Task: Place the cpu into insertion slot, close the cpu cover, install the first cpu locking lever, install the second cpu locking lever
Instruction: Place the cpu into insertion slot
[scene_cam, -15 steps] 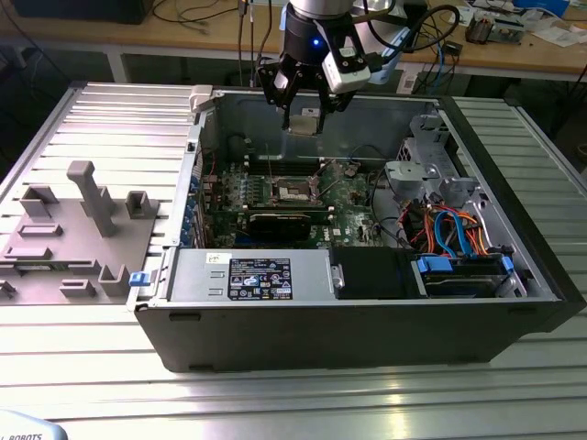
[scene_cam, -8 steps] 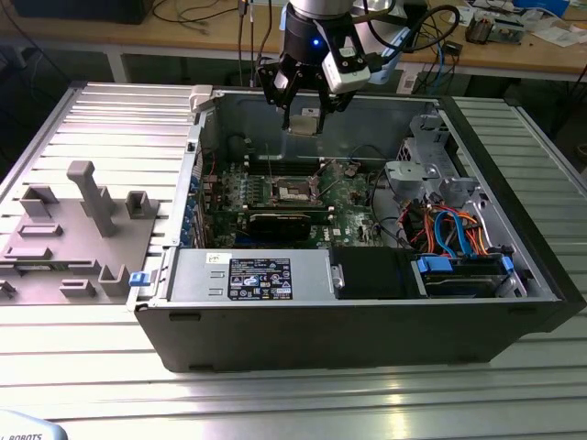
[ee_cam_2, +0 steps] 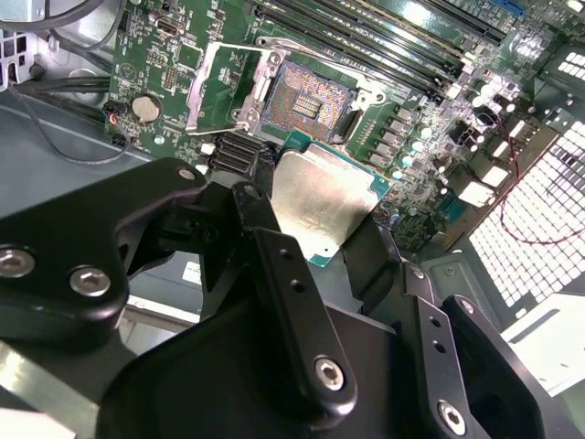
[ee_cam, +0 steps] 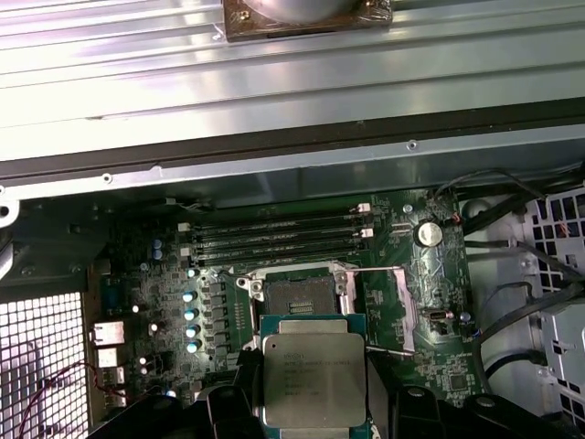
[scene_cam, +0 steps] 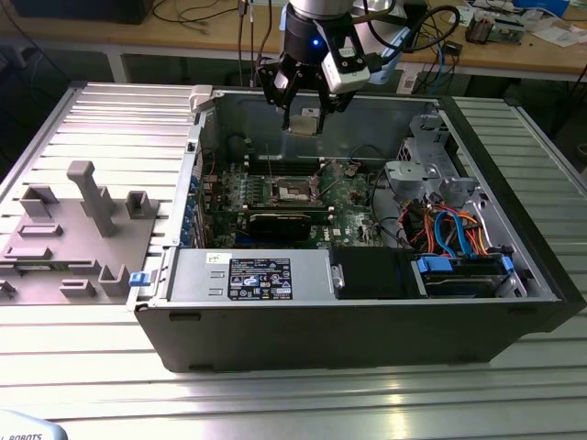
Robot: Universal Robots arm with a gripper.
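In the exterior view, a power supply [scene_cam: 194, 275] with a printed sticker [scene_cam: 260, 279] sits nearest inside the computer case [scene_cam: 367, 330]. Beyond it the socket [scene_cam: 295, 191] lies bare, its cpu cover [ee_cam_2: 200, 87] swung open. At twelve o'clock from the socket, the gripper [scene_cam: 303, 117] hangs clamped on the cpu [ee_cam: 313, 380], whose face carries faint etched print.

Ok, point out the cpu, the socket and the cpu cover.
cpu [ee_cam: 313, 380]: first wrist view, middle of its metal face.
socket [ee_cam: 297, 294]: first wrist view, middle of its bare contact field.
cpu cover [ee_cam_2: 259, 89]: second wrist view, frame bar on the side next to the socket.
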